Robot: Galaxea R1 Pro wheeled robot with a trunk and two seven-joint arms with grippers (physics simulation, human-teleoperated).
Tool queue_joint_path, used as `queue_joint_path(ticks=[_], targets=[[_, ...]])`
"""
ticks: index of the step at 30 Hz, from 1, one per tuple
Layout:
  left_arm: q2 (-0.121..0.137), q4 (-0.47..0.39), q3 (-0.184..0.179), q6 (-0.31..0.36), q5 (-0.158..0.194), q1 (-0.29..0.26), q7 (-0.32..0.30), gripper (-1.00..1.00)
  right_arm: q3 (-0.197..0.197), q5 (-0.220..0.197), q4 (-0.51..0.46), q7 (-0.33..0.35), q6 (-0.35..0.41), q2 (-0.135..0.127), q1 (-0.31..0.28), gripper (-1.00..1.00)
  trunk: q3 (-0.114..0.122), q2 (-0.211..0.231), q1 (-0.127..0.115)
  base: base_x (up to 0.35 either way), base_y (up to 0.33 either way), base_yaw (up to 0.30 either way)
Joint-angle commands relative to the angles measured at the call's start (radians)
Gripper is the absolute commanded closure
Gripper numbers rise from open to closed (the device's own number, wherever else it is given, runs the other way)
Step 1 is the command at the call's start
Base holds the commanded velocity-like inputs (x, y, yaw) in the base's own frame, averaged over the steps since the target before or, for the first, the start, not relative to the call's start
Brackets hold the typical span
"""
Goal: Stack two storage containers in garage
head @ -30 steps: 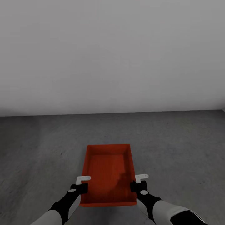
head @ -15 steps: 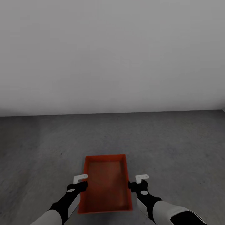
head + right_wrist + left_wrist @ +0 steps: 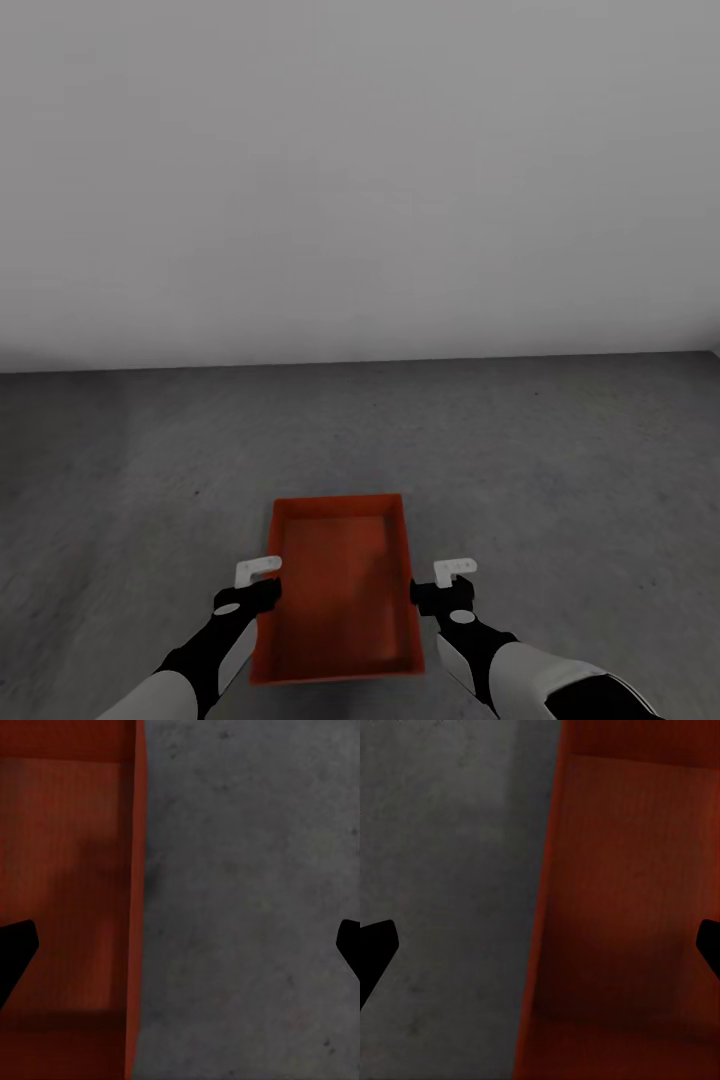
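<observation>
One orange-red storage container (image 3: 340, 600) rests level on the grey concrete floor (image 3: 560, 470) of the garage, its long side running away from me. My left gripper (image 3: 252, 588) hovers over its left wall and is open; in the left wrist view the gripper (image 3: 540, 945) straddles that wall, with the container's inside (image 3: 622, 907) below. My right gripper (image 3: 438, 588) is open over the right wall; in the right wrist view the gripper (image 3: 180, 945) spans the container's wall (image 3: 136, 870) and bare concrete. Nothing is held.
A plain white wall (image 3: 360, 180) stands straight ahead, meeting the floor about two container lengths beyond the bin. Bare concrete stretches to both sides.
The container was between my grippers a second ago; it dropped to the floor and looks smaller. The left gripper shifted slightly outward and the right one hardly moved, then both stayed still over the last half second.
</observation>
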Motion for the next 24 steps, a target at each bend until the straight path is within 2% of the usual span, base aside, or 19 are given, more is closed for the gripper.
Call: queue_joint_path(ticks=[1,7,24], targets=[[0.001,-0.001,-0.008,0.002,0.009,0.000,0.007,-1.00,0.008,-0.009,0.001,-0.003,-0.004,0.000,-0.001,-1.00,-0.001,0.000,0.000,0.000,0.000,0.000],[0.001,-0.001,-0.009,0.003,0.010,0.000,0.013,-1.00,0.008,-0.009,0.002,-0.003,-0.004,0.001,-0.001,-1.00,-0.001,0.000,0.000,0.000,0.000,0.000],[0.001,0.000,-0.008,0.002,0.011,0.000,0.014,-1.00,0.008,-0.009,0.001,-0.003,-0.004,0.002,-0.001,-1.00,0.053,0.119,-0.065,0.000,0.000,0.000]])
